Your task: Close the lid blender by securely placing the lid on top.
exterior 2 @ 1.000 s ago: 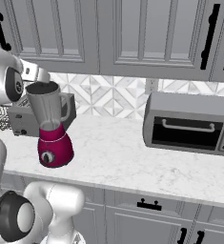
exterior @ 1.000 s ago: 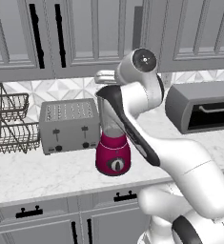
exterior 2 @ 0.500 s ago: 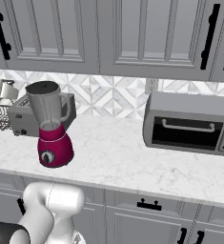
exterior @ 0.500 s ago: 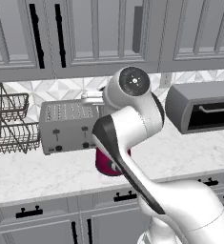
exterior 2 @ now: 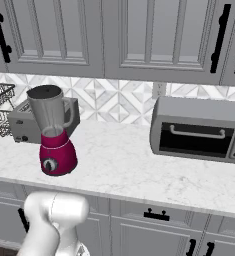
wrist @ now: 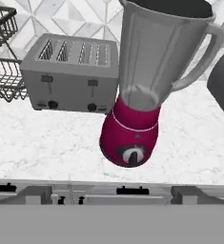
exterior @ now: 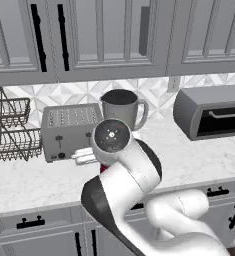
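one blender (exterior 2: 53, 131) is standing on the speckled marble counter (exterior 2: 139, 170) at 3 o'clock of the boxy silver toaster (exterior 2: 26, 121): clear grey jar, glossy magenta base. one dark toaster oven (exterior 2: 199, 129) is sitting well apart. hand view is showing its dial (wrist: 131, 156) and one wire rack (wrist: 5, 59). gripper state: cannot tell.

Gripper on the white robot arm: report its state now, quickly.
Gripper: cannot be told whether open or closed; the arm hides most of it and its fingers are too unclear to read.
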